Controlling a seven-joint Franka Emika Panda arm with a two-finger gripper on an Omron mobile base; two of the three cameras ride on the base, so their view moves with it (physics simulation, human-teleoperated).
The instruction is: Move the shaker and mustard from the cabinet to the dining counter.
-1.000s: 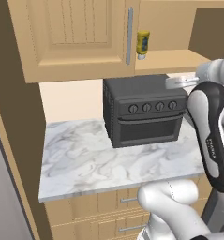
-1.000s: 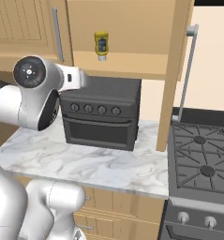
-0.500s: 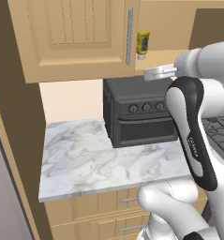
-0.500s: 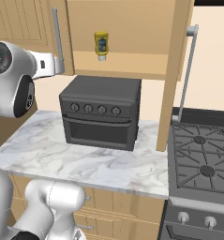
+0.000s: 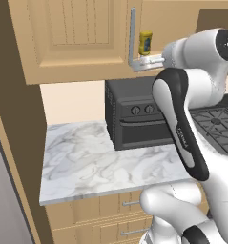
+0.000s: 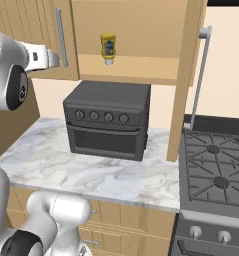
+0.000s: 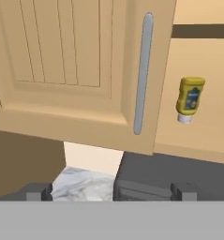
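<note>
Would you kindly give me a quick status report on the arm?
Gripper open, empty, facing the cabinet. Mustard on the open shelf, untouched. Closed door's handle left of it; shaker unseen.

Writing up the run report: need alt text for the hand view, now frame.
A yellow mustard bottle stands cap-down in the open cabinet, to the right of a closed panelled door with a vertical silver bar handle. Below are the black oven and a patch of marble countertop. The open gripper holds nothing.
</note>
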